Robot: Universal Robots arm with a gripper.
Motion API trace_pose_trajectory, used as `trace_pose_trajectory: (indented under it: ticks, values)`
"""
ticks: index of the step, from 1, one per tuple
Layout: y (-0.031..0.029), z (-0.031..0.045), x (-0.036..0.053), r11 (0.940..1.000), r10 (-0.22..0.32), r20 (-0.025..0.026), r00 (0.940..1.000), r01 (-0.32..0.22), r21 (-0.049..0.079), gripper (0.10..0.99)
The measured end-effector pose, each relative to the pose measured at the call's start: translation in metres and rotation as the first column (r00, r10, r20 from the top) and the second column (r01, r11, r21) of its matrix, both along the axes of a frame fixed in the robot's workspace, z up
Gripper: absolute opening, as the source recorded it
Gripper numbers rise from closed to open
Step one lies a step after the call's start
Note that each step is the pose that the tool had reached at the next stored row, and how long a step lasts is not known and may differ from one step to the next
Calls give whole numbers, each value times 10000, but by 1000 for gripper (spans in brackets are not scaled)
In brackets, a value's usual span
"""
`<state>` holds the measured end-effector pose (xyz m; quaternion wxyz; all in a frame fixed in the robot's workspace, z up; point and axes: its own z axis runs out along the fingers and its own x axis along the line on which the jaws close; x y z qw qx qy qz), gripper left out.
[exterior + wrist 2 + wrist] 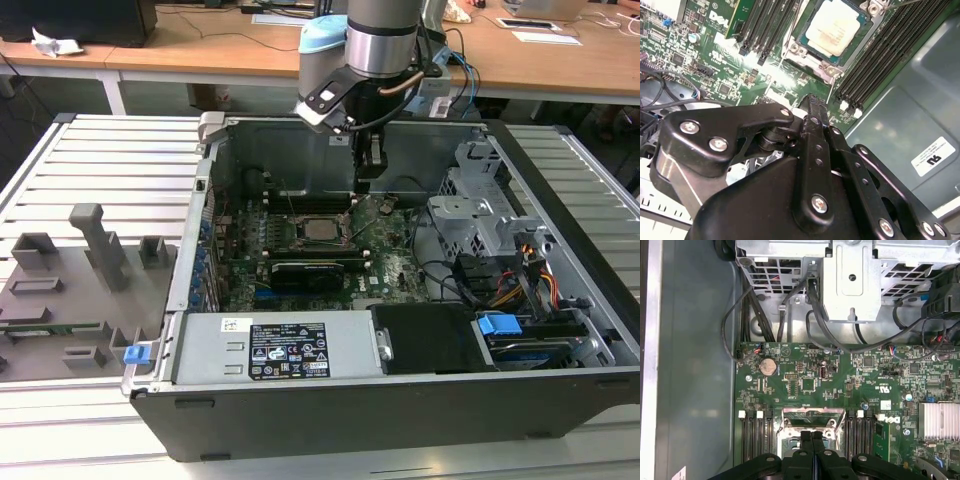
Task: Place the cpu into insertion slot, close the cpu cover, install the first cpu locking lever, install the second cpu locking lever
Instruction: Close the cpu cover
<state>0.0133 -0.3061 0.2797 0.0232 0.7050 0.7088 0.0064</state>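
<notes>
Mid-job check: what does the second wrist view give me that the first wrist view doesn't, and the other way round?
The second wrist view adds the cpu, its pale metal face seated in the insertion slot. The first wrist view adds the drive cage, the coin cell and the finned heatsink. Both wrist views share the gripper, shut with nothing held, and the black memory slots.
</notes>
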Motion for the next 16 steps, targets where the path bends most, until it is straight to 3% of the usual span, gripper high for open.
trace_pose_trajectory:
  ticks: [16]
  values:
    - [30, 0, 111, 10000, 0, -6, 10000, 0, -64, 106]
